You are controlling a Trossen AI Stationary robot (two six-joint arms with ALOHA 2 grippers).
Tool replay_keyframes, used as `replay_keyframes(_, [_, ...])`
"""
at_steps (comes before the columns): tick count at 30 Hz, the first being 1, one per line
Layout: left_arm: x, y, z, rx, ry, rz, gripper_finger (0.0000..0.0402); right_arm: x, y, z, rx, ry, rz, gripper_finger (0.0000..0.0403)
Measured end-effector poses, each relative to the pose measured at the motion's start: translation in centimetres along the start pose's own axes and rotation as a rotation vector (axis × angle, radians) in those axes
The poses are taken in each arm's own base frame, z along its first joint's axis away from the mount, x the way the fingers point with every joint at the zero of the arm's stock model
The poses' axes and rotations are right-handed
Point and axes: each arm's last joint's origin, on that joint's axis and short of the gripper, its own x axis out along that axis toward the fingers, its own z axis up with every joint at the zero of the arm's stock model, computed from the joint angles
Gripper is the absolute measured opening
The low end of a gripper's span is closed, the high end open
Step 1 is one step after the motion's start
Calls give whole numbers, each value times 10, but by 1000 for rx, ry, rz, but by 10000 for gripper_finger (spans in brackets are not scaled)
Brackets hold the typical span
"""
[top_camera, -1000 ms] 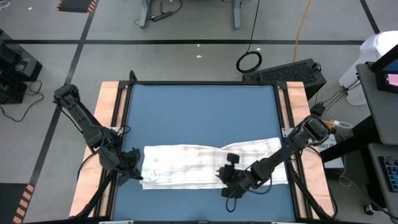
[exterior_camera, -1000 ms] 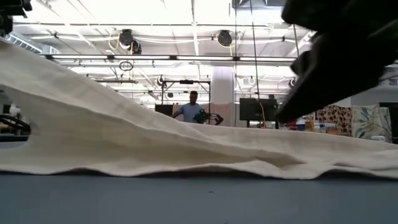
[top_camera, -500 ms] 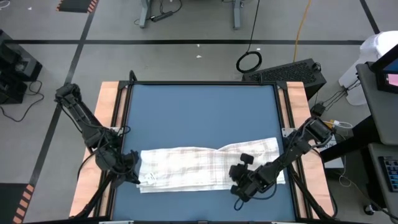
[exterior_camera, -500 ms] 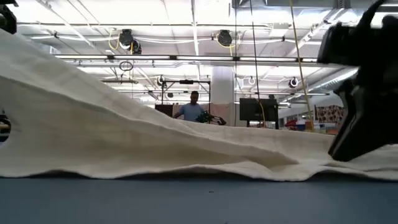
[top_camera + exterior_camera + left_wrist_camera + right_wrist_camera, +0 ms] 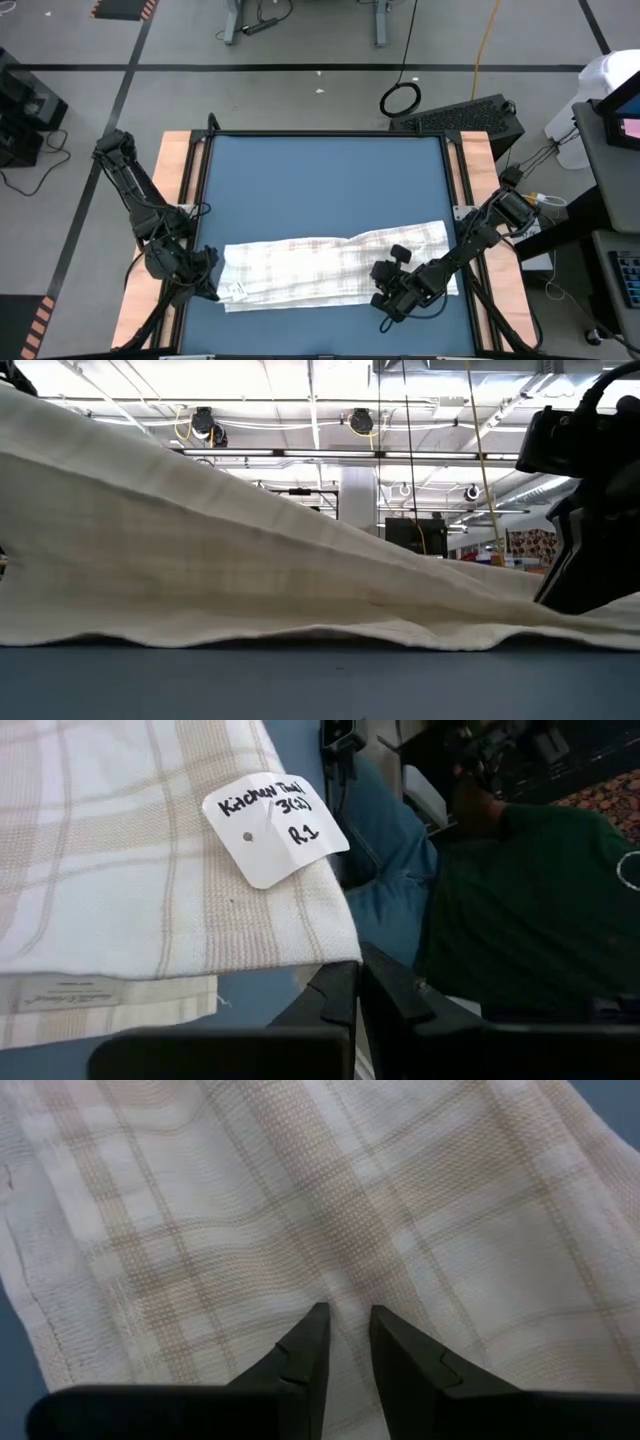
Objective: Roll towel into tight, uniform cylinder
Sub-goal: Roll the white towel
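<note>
Presently the white checked cloth towel [image 5: 335, 270] is stretched over the near part of the blue mat [image 5: 320, 185] on the bench, its left end held up. Closed, the left tool [image 5: 208, 277] pinches its tagged end, apparently for tension, while the right tool [image 5: 345, 1342], fingers narrowly parted, presses the towel between its middle and right end, apparently pinning it.

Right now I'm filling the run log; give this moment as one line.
stage: towel unrolled, left end lifted | left tool: shut, at tagged corner | right tool: slightly parted over towel | surface: blue mat
</note>
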Motion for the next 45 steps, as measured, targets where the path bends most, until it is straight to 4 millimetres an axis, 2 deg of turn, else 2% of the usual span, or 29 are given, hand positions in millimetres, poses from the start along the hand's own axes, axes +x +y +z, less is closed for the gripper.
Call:
replay_keyframes(16, [8, 0, -5, 14, 21, 28, 18, -5, 1, 4, -9, 7, 52, 70])
replay_keyframes(19, [11, -1, -6, 15, 39, 24, 42, -5, 2, 4, -13, 1, 57, 70])
replay_keyframes(25, [19, 2, -9, -11, 67, 63, 117, -5, 3, 5, -16, -7, 66, 70])
replay_keyframes(29, [23, 4, -10, 10, 60, 97, 141, -5, 3, 5, -14, -12, 66, 70])
replay_keyframes(37, [33, 12, -8, 113, -119, 258, 144, -8, 8, 9, -48, -29, 87, 70])
replay_keyframes(45, [44, 36, 8, 212, -361, 588, 144, -22, 24, 29, -121, -82, 136, 70])
